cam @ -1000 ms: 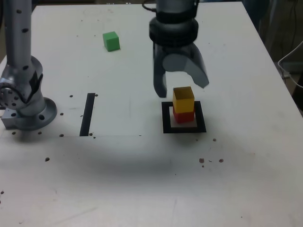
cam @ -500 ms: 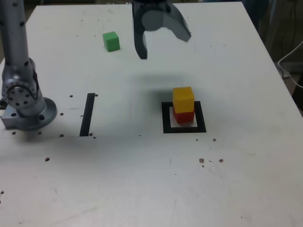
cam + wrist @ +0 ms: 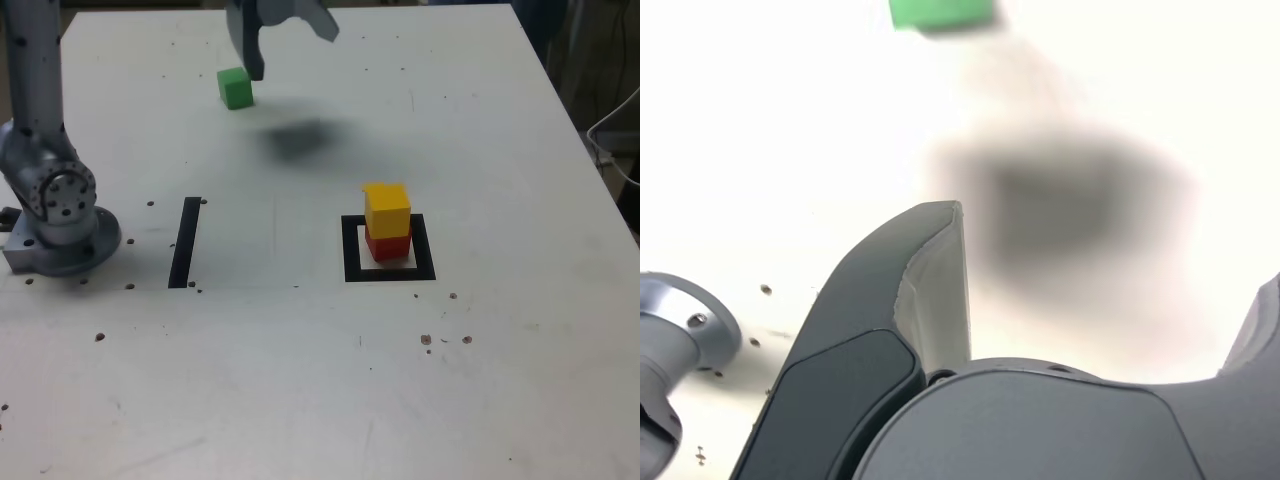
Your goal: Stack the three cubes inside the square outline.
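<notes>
The gripper (image 3: 285, 45) hangs above the far part of the white bench (image 3: 300, 380), close to its far edge, with its jaws spread wide and nothing between them. In the wrist view the gripper (image 3: 1110, 280) shows 1 dark finger (image 3: 930, 290) standing well apart from the other, with bare bench top and a blurred shadow in the gap.

The green cube (image 3: 235, 87) sits alone on the bench near the far edge, toward the exterior view's left, just beside the lower tip of the gripper's nearer finger and not touched by it. In the wrist view the green cube (image 3: 940, 12) is cut off at the picture's border.

The square outline (image 3: 350, 255) lies around the middle of the bench, toward the exterior view's right. Inside it stands the red cube (image 3: 388, 247) on the white centre, and the yellow cube (image 3: 386, 208) rests squarely on top of the red one, making a stack of 2.

A straight black strip (image 3: 185, 240) lies flat toward the exterior view's left, well apart from the outline. The arm's grey base (image 3: 55, 215) stands near the bench's left edge in the exterior view, just beside the strip.
</notes>
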